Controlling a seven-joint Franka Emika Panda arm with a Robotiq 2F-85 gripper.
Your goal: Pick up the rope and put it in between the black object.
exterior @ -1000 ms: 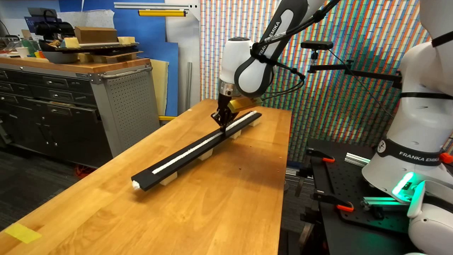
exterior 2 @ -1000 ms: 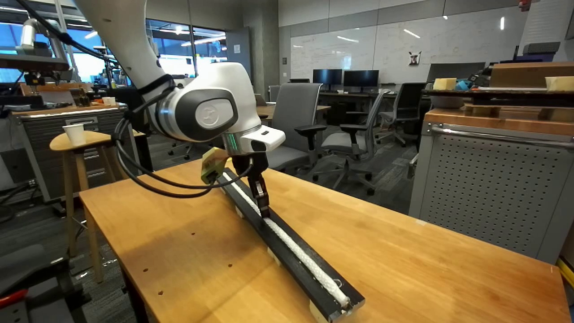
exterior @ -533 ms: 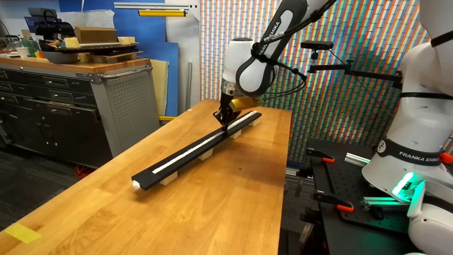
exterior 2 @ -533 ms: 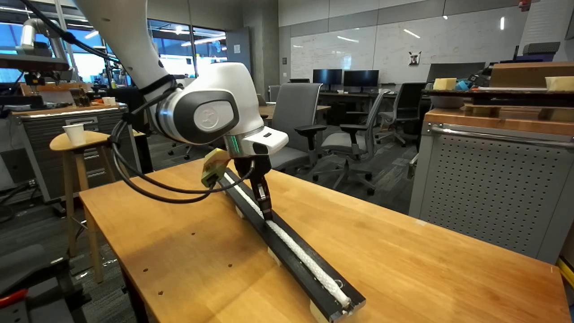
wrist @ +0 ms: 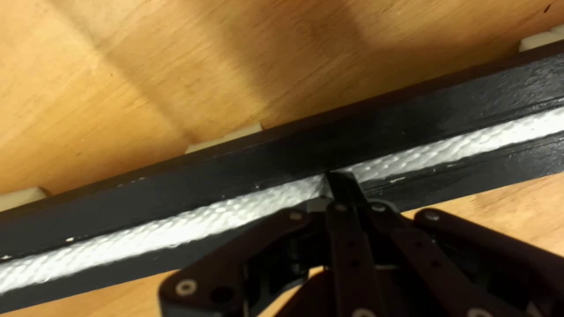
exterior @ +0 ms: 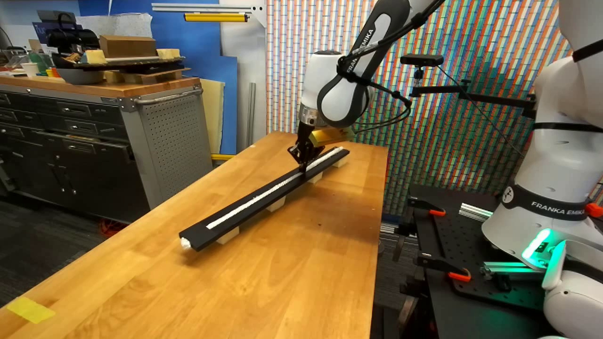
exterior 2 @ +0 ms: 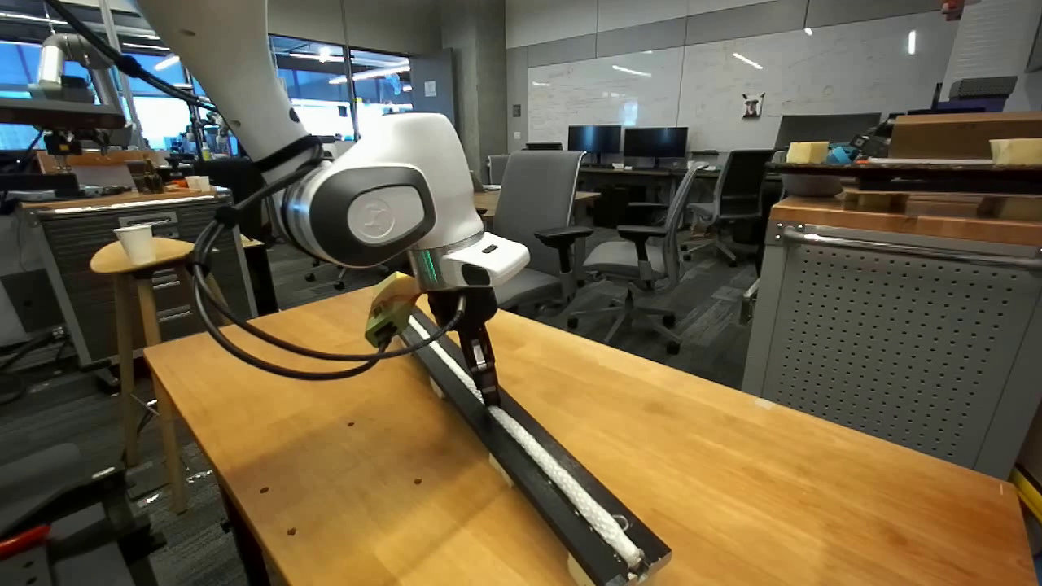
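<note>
The black object (exterior: 193,233) is a long grooved bar lying along the wooden table. The white rope (exterior: 254,201) lies lengthwise in its groove, and a white tip shows at the bar's end in that exterior view. Bar (exterior 2: 541,494) and rope (exterior 2: 553,472) also show in an exterior view. My gripper (exterior: 302,168) points down at the bar, past its middle in that view. In the wrist view my gripper (wrist: 341,176) is shut, its fingertips together and touching the rope (wrist: 154,235) from above. The rope runs on both sides of the tips; the spot beneath them is hidden.
Small pale wooden blocks (exterior: 276,203) hold the bar above the table (exterior: 292,282). My white arm (exterior: 556,165) stands on a black base at the right. A grey cabinet (exterior 2: 887,342) and office chairs (exterior 2: 537,212) stand beyond the table.
The gripper has slid slightly along the rope, rightward in both exterior views. The bar, with the rope in it, has shifted slightly the same way. The gripper stays shut.
</note>
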